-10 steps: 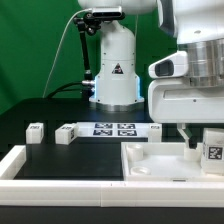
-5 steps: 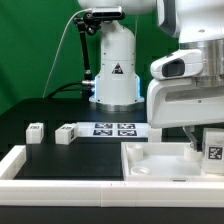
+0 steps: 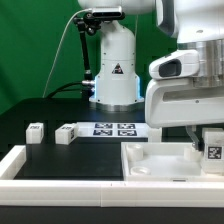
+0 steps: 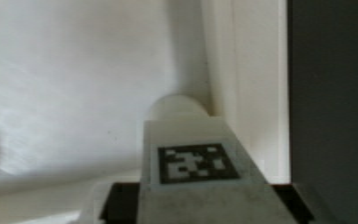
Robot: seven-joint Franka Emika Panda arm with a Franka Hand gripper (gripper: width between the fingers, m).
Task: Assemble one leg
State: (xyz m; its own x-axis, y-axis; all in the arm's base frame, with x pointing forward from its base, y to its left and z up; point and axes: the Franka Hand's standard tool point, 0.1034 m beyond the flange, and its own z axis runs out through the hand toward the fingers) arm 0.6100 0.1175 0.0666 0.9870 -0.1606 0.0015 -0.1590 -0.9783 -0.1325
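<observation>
While the claw (image 3: 206,147) is closed on one leg (image 3: 213,151), pinching it by its sides, that leg stands tip-down in the corner of the white tabletop panel (image 3: 150,166) on the exterior view's right. The wrist view has its rounded end at the inner corner where the raised rims meet. The step looks like screwing in the leg, so I'd keep it plumb and twist gently, since a tilted start could jam. A second leg (image 3: 67,133) and a third leg (image 3: 36,131) lie on the black surface (image 3: 60,152) near the marker board (image 3: 115,128), well apart.
</observation>
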